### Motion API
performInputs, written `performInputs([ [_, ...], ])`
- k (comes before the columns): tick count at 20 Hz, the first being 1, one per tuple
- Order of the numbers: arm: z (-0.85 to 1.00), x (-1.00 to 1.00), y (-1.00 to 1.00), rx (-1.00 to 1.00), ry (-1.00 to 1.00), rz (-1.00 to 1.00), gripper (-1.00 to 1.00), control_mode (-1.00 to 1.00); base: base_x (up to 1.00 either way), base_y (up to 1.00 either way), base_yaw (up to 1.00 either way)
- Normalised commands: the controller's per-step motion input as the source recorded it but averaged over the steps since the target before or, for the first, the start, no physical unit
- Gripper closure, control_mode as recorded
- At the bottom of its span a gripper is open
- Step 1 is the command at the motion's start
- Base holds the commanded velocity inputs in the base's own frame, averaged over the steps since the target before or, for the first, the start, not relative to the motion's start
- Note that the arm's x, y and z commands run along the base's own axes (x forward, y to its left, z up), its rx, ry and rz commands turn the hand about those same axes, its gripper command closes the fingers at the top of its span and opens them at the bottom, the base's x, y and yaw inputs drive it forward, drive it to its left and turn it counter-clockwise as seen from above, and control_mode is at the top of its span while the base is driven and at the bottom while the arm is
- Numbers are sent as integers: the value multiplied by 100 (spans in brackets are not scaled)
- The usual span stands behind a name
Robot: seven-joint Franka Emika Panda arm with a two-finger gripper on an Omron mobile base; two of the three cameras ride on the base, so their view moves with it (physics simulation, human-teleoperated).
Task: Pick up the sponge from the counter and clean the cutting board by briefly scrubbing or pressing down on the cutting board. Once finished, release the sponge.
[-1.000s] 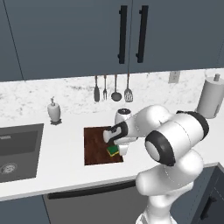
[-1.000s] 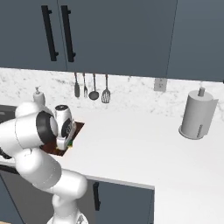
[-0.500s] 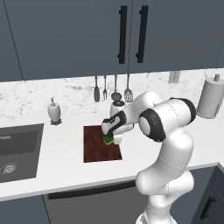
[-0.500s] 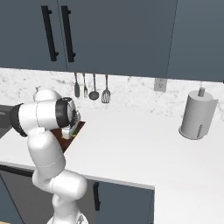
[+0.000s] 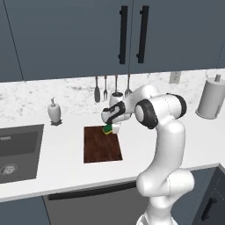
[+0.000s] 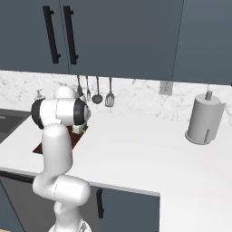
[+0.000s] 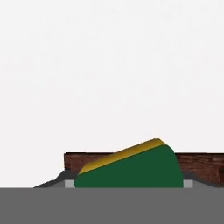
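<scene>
Sponge (image 5: 107,129) sits clamped in my tool (image 5: 110,128), tilted, at the far edge of the cutting board (image 5: 101,145) nearest the wall. I keep it gripped there so I can press it on the board, which lies flat on the table (image 5: 61,162).

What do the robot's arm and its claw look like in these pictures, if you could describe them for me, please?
The arm is made of glossy white, rounded tubular segments, with dark grey to black bands at the joints, the widest ringing the big elbow. The claw sits at the end of a white hand with dark trim and has small light grey finger tips. No cables or markings are visible.
</scene>
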Motion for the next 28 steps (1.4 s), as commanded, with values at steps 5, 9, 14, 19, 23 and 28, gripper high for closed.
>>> performInputs([
  [5, -22, 36, 27, 0, 0, -7, 100, -100, 0, 0, 0],
  [9, -36, -1, 58, 0, 0, -11, 100, -100, 0, 0, 0],
  [14, -35, -24, 72, 0, 0, -14, 100, -100, 0, 0, 0],
  [19, 0, -7, 80, 0, -1, -15, 100, -100, 0, 0, 0],
  [23, -3, 0, 89, 0, 0, -16, 100, -100, 0, 0, 0],
  [28, -17, -22, 74, 0, 0, -14, 100, -100, 0, 0, 0],
])
